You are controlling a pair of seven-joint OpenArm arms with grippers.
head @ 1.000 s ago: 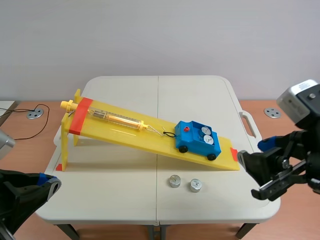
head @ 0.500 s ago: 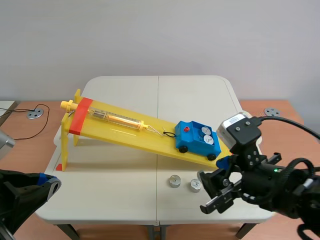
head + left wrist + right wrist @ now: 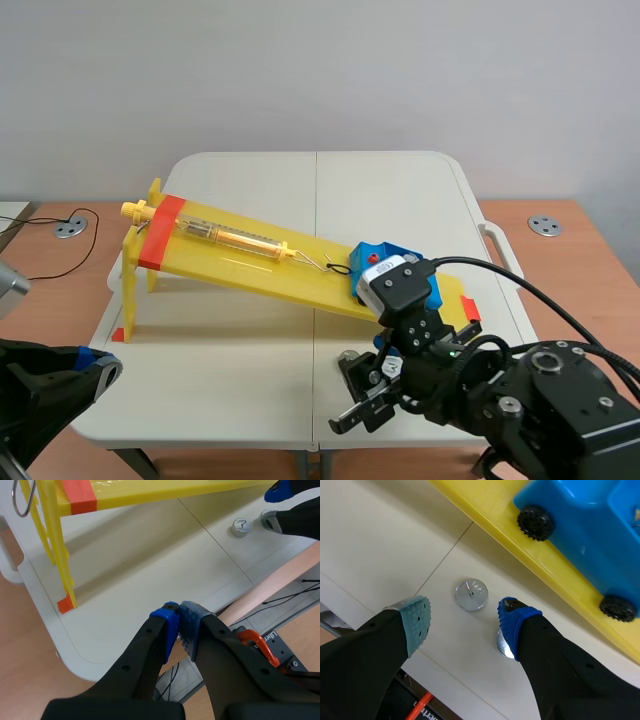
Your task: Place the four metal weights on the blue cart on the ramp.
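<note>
Presently the right gripper [image 3: 465, 621] is held spread open over one metal weight [image 3: 471, 595] beside the ramp [image 3: 490, 515], while the left gripper [image 3: 179, 614] is seen pinched closed, empty.

Cart [image 3: 580, 530] on ramp [image 3: 240, 262], weight [image 3: 471, 594] beside ramp

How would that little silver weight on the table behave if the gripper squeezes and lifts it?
Probably heavy for its size: the weight looks like solid shiny metal. Its smooth sides may be slippery, though the right gripper's dotted pads should help. Squat and sitting flat, it likely slides rather than tips if nudged.
</note>
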